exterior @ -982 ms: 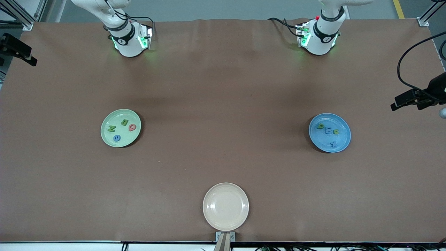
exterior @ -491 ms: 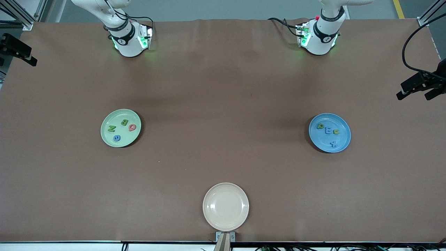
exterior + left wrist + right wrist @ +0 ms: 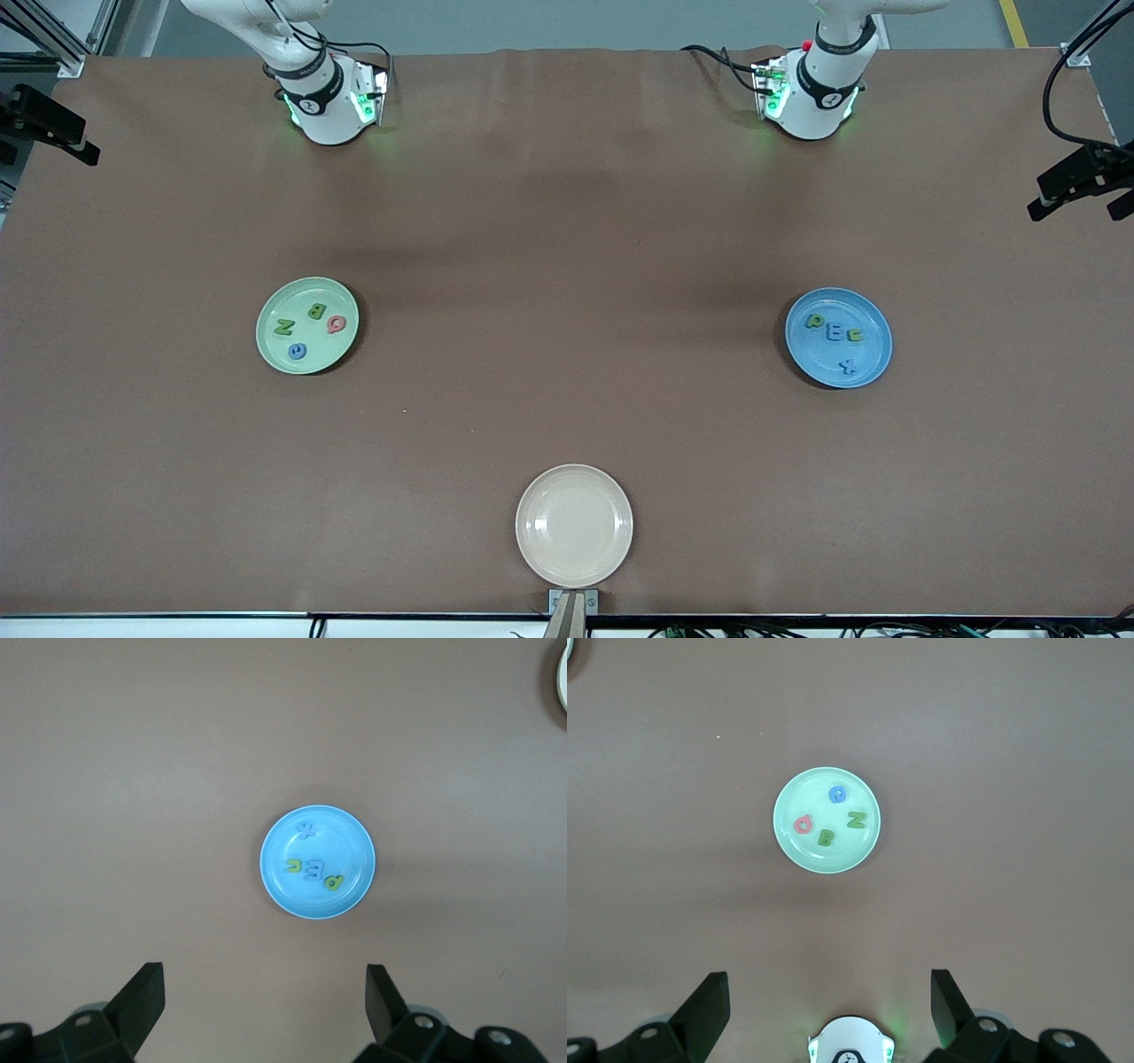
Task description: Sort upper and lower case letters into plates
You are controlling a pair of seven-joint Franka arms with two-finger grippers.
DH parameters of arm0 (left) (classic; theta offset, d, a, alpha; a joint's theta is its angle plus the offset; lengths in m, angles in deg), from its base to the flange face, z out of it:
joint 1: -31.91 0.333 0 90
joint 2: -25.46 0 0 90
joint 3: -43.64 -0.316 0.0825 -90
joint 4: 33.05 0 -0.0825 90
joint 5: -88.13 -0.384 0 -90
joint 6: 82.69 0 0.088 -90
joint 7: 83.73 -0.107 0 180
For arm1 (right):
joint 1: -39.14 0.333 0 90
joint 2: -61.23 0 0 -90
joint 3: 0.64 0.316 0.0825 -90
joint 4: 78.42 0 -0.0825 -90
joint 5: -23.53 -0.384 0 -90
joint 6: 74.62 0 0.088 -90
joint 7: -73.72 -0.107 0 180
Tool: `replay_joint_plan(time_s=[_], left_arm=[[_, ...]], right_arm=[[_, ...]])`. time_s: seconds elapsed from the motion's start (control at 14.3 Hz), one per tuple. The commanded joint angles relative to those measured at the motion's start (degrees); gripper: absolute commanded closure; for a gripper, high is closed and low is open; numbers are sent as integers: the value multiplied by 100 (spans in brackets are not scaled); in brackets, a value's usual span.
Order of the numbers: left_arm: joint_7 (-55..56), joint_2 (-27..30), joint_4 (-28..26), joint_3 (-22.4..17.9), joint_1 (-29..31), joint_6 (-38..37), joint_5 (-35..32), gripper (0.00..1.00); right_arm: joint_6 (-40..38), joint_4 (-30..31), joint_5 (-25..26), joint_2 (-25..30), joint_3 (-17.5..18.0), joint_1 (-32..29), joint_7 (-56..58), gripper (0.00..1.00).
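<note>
Letters (image 3: 314, 311) numbered eight, and you had all of them in plates: four in the mint plate (image 3: 266, 306) at nine o'clock on the table (image 3: 567, 221), toward the right arm's end, and four in the blue plate (image 3: 873, 363) at three o'clock, toward the left arm's end. In the mint plate a green one lay at twelve, a red at three, a blue at six and a green at nine. By my reading each plate mixed capitals with small letters, so I judged your sorting unfinished. The two plates sat well apart, probably so each arm served its own. One cream plate (image 3: 574, 513) at six o'clock carried nothing. Your left gripper (image 3: 266, 992) hung high over the blue plate and your right gripper (image 3: 830, 992) high over the mint one, both with fingers spread wide and holding nothing, likely raised so you could see each whole plate
</note>
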Motion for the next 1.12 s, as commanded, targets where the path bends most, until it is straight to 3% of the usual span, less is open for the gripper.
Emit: replay_joint_plan(time_s=[0.0, 0.7, 1.05], left_arm=[[78, -22, 184, 68, -47, -165, -105, 0], [34, -197, 227, 191, 14, -59, 159, 0], [51, -654, 807, 191, 14, -16, 88, 0]], right_arm=[[-15, 99, -139, 80, -9, -21, -41, 0], [20, 99, -16, 88, 17, 32, 46, 0], [3, 99, 19, 97, 18, 85, 64, 0]])
